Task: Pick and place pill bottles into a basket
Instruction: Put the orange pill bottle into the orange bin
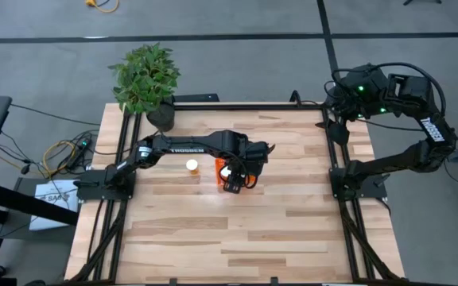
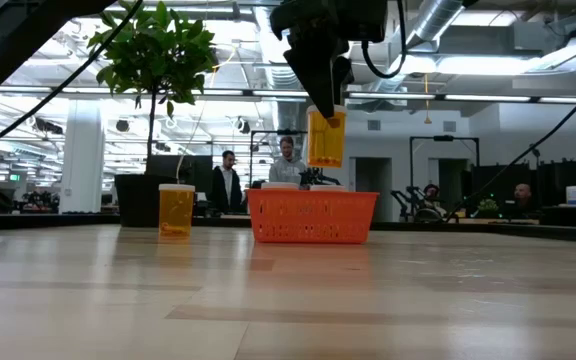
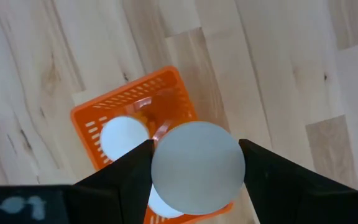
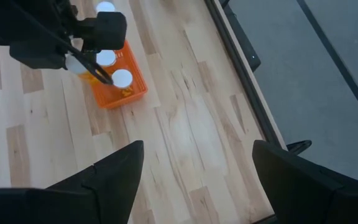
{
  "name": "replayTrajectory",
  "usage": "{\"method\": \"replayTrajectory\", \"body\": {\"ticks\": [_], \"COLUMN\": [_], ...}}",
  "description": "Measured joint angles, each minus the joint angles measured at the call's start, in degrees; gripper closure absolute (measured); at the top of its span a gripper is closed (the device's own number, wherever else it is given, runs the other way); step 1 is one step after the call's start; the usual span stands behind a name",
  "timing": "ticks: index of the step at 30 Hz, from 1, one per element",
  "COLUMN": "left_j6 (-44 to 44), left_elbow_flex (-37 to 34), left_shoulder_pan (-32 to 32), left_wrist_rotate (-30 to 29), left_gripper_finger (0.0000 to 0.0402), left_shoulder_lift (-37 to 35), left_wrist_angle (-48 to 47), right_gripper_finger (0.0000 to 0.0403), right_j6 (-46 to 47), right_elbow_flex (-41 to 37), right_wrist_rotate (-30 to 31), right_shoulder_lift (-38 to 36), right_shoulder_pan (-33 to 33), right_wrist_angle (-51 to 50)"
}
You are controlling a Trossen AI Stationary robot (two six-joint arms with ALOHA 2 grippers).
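My left gripper (image 2: 323, 100) is shut on a pill bottle (image 2: 325, 138) above the orange basket (image 2: 313, 217), which stands at the table's middle. In the left wrist view the held bottle's white cap (image 3: 197, 168) fills the gap between the fingers, with the basket (image 3: 92, 118) below. Two white-capped bottles (image 3: 124, 137) (image 3: 160, 205) stand in the basket. Another bottle (image 1: 192, 165) stands upright on the table left of the basket; it also shows in the low view (image 2: 176, 210). My right gripper (image 4: 197, 162) is open and empty, high over the table's far right corner. My left gripper pinches the bottle at its cap end (image 3: 160, 163) between its two fingers, one on each side of the round cap. The fingers point down from above. The bottle hangs below them, its orange body (image 2: 326, 145) nearly upright, lifted clear above the basket's rim.
A potted plant (image 1: 148, 79) stands at the table's far left corner. Bare wood lies on the near half and on the right of the basket. Black frame rails (image 1: 336, 159) run along the left and right edges. People stand in the room beyond the table (image 2: 228, 180).
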Motion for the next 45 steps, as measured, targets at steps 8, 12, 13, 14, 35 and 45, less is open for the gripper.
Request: {"method": "replayTrajectory", "body": {"ticks": [8,12,13,14,35,45], "left_j6": [2.55,3.35,3.49,3.56,4.66,6.21], "left_elbow_flex": [0.0,0.0,0.0,0.0,-1.38,-5.99], "left_shoulder_pan": [0.91,1.24,1.28,1.35,2.16,2.61], "left_wrist_rotate": [0.11,0.84,0.87,0.89,-0.05,3.84], "left_gripper_finger": [0.0191,0.0191,0.0191,0.0191,0.0191,0.0191], "left_shoulder_lift": [0.0,0.0,0.0,0.0,-1.79,-1.79], "left_wrist_angle": [0.14,0.57,0.57,0.57,-5.71,1.0], "right_gripper_finger": [0.0107,0.0107,0.0107,0.0107,0.0107,0.0107], "right_j6": [0.43,0.86,1.01,1.02,1.94,1.69], "right_elbow_flex": [0.0,0.0,0.0,0.0,0.02,0.02], "right_wrist_rotate": [0.0,0.0,-0.02,0.0,0.0,-0.05], "right_shoulder_lift": [0.0,0.0,0.02,0.0,2.23,3.54], "right_shoulder_pan": [0.0,0.0,0.0,0.0,-0.04,-0.04], "right_wrist_angle": [0.0,0.0,0.0,0.0,0.03,0.02]}}
